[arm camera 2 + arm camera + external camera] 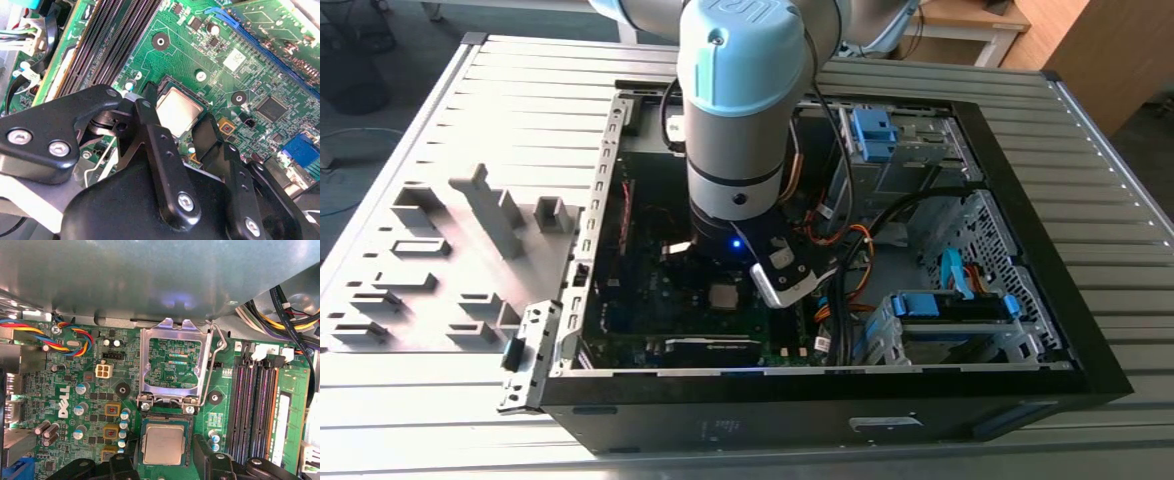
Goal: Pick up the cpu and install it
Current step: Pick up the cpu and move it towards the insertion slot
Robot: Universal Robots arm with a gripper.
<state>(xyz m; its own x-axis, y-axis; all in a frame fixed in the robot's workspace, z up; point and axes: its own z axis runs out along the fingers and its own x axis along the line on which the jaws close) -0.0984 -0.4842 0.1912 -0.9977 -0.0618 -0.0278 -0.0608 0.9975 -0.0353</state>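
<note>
Bench: we record a slatted metal table (1081,140) with an open black computer case (1067,372) lying flat on it. On the exterior view's left of the case sits a grey fixture plate (440,262) with upright holders and recesses.

Arm: the robot arm (740,120) reaches straight down into the case, over the half nearer the exterior view's left. Orange and black cables (854,250) run just beside it toward the drive bays.

Board: the green motherboard (90,390) lies on the case floor. The long memory slots (255,405) run alongside the socket area; we note one green stick seated in the outermost slot.

Socket: the metal load plate (172,326) is swung up and open, and its wire lever (214,365) is raised beside it. The dark socket frame (165,418) is uncovered.

Part: the cpu (162,444), silver-grey top upward, sits flat and square inside the socket; we see the same at (179,110).

End effector: the gripper (175,119) hangs just above the socket, its black fingers (202,452) spread on either side of the cpu. In both wrist views we see a gap between each finger and the chip, so we log the gripper as released and holding nothing.
</note>
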